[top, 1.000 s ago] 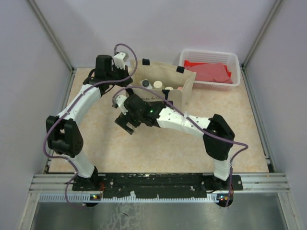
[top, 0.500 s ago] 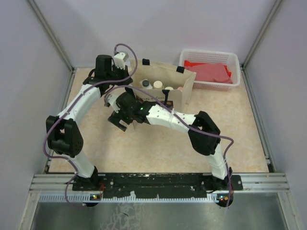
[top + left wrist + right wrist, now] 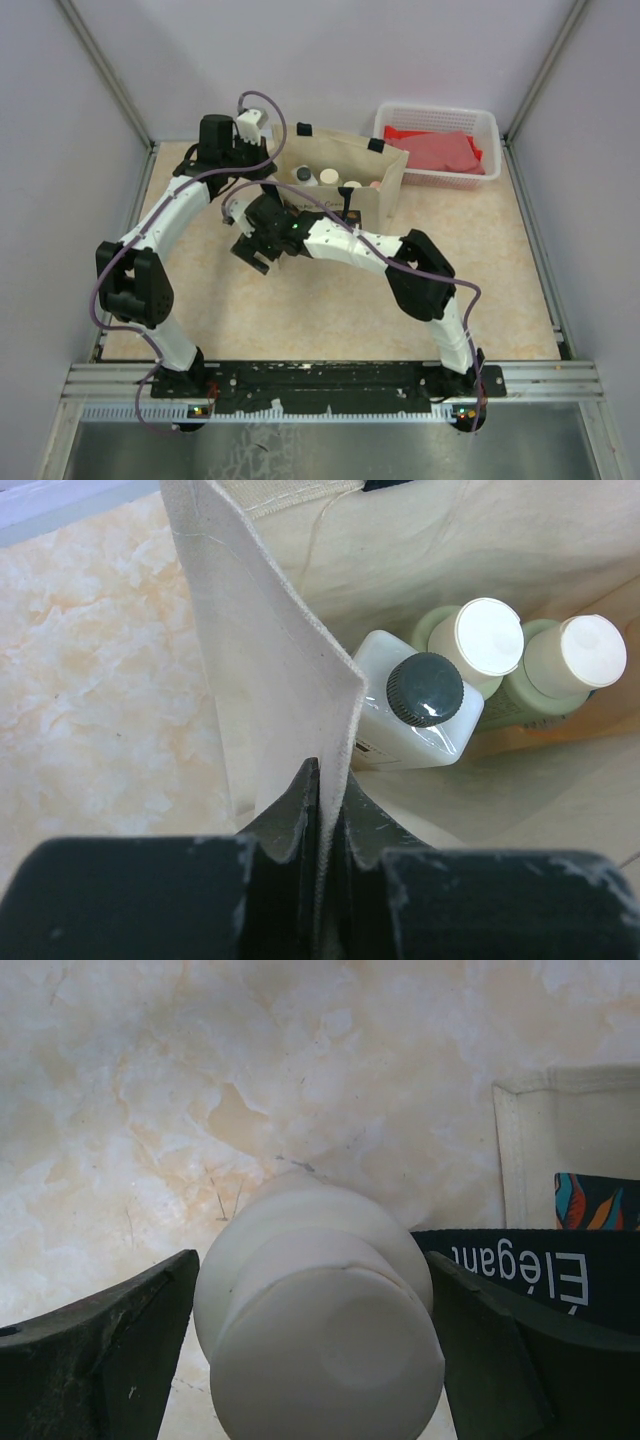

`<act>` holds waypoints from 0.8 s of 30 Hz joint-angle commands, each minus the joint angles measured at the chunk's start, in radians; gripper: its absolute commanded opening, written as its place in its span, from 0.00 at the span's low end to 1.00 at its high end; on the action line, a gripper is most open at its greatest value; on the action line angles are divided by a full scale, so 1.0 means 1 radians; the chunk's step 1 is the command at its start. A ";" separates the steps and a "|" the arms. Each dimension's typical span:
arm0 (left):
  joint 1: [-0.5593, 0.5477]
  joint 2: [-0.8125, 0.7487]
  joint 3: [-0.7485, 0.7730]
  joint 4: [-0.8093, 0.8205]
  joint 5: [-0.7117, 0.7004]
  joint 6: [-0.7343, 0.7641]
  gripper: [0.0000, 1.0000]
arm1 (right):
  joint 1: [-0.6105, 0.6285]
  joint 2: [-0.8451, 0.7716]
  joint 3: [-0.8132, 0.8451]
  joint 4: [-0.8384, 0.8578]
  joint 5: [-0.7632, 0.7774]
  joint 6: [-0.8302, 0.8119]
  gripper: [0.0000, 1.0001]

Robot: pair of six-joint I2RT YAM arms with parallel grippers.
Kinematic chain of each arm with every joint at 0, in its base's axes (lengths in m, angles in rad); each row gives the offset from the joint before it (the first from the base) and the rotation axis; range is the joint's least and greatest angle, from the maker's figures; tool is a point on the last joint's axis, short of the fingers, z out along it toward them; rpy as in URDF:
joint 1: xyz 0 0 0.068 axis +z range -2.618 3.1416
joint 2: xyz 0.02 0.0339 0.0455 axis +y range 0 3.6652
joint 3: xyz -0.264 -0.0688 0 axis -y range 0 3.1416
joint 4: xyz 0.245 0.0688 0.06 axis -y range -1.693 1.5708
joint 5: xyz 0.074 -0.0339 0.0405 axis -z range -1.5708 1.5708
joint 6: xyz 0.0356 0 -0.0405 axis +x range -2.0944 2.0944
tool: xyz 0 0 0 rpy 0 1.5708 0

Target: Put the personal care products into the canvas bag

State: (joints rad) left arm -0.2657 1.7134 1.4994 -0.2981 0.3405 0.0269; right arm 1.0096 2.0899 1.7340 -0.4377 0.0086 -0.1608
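My left gripper (image 3: pixel 268 160) (image 3: pixel 322 790) is shut on the left rim of the canvas bag (image 3: pixel 392 180) (image 3: pixel 270 660). The bag stands upright. Inside it are the white bottle with the dark cap (image 3: pixel 425 690) and two olive-green bottles with cream caps (image 3: pixel 488 635) (image 3: pixel 590 645). The top view also shows the peach-pink flask (image 3: pixel 375 184) in the bag. My right gripper (image 3: pixel 256 253) (image 3: pixel 312 1290) points down in front of the bag's left end. Its open fingers are on both sides of the cream-capped beige bottle (image 3: pixel 320 1300). The bag's dark printed panel (image 3: pixel 520 1260) is just to its right.
A white plastic basket (image 3: pixel 437 106) with red contents (image 3: pixel 440 150) stands at the back right, next to the bag. Grey walls close in the tabletop on three sides. The right arm stretches across the middle of the table.
My right gripper has moved left and slightly back along the bag's front, then nearly stopped. The left arm and the bag have not moved.
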 commanded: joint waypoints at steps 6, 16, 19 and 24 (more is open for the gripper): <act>0.010 -0.019 0.030 0.030 -0.009 0.007 0.00 | -0.009 -0.040 -0.087 0.152 -0.011 0.045 0.54; 0.010 -0.024 0.021 0.033 -0.005 0.004 0.00 | -0.011 -0.188 -0.171 0.087 0.072 0.103 0.02; 0.011 -0.025 0.022 0.034 -0.004 0.003 0.00 | -0.014 -0.275 -0.181 -0.001 0.126 0.153 0.00; 0.011 -0.016 0.024 0.043 -0.002 -0.004 0.00 | -0.037 -0.459 -0.163 -0.138 0.154 0.219 0.00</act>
State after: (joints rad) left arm -0.2657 1.7134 1.4994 -0.2981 0.3408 0.0250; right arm 1.0012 1.8698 1.5105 -0.5377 0.1123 -0.0139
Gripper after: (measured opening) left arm 0.110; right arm 0.691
